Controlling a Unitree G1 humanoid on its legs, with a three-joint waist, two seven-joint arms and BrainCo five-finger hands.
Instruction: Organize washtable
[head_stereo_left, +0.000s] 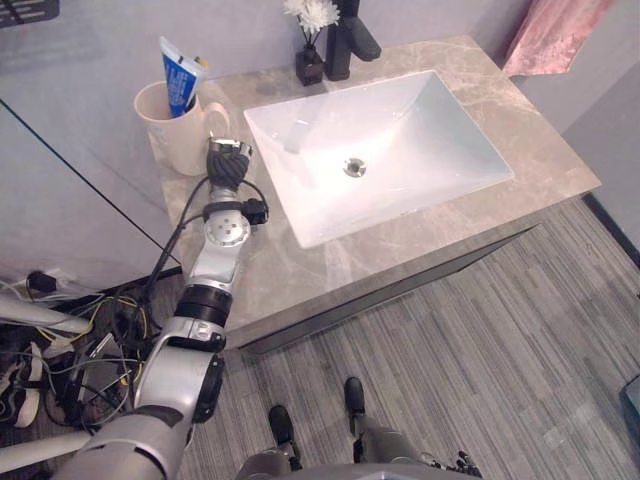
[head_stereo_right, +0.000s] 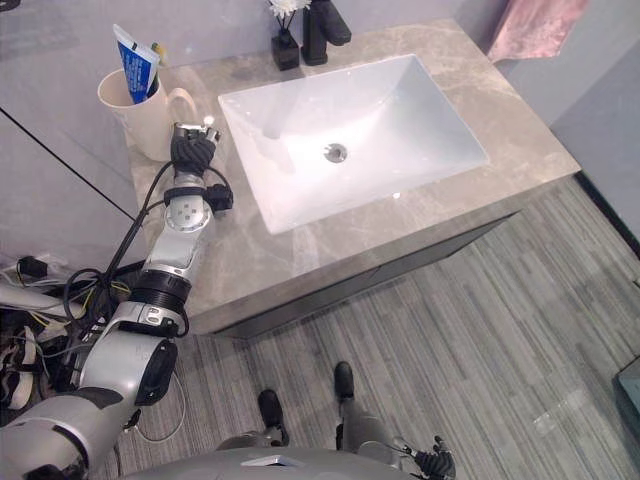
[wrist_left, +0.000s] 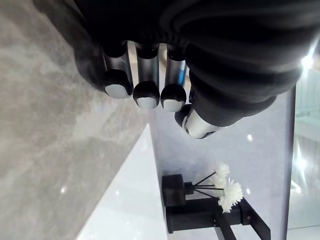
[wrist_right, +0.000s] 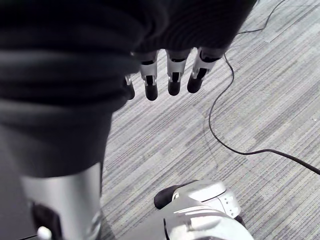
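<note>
A grey, marble-patterned washtable top (head_stereo_left: 300, 270) stands against a plain grey wall (head_stereo_left: 90, 60). Grey plank flooring (head_stereo_left: 480, 340) with fine stripes runs along its front and its right end. A white rectangular sink (head_stereo_left: 420, 130) takes up most of the top, with a round metal drain (head_stereo_left: 354, 167) in the middle of the basin. This leaves a wide strip of stone on the left and narrower margins elsewhere.

From the drain, a black faucet (head_stereo_left: 345, 35) stands at 12 o'clock on the back edge. Just beside it, toward 11 o'clock, is a small dark vase (head_stereo_left: 309, 62) holding white flowers (head_stereo_left: 313, 12). A pink towel (head_stereo_left: 555, 35) hangs on the wall at about 2 o'clock, past the counter's far right corner.

At about 10 o'clock, on the far left corner of the stone, a cream mug (head_stereo_left: 175, 135) stands upright with its handle turned toward the sink. A blue and white toothpaste tube (head_stereo_left: 180, 75) leans inside it, flat end up.

The left hand (head_stereo_left: 228, 160) is over the left strip of the counter, just beside the mug's handle on its near side. In the left wrist view its fingers (wrist_left: 117, 65) are bent inward with the thumb tip close to them. Nothing lies between them, and bare stone, the sink's edge, the faucet and the vase of flowers lie beyond.

The right hand (wrist_right: 172, 75) hangs low over the floor, with its fingers straight, relaxed and empty.
</note>
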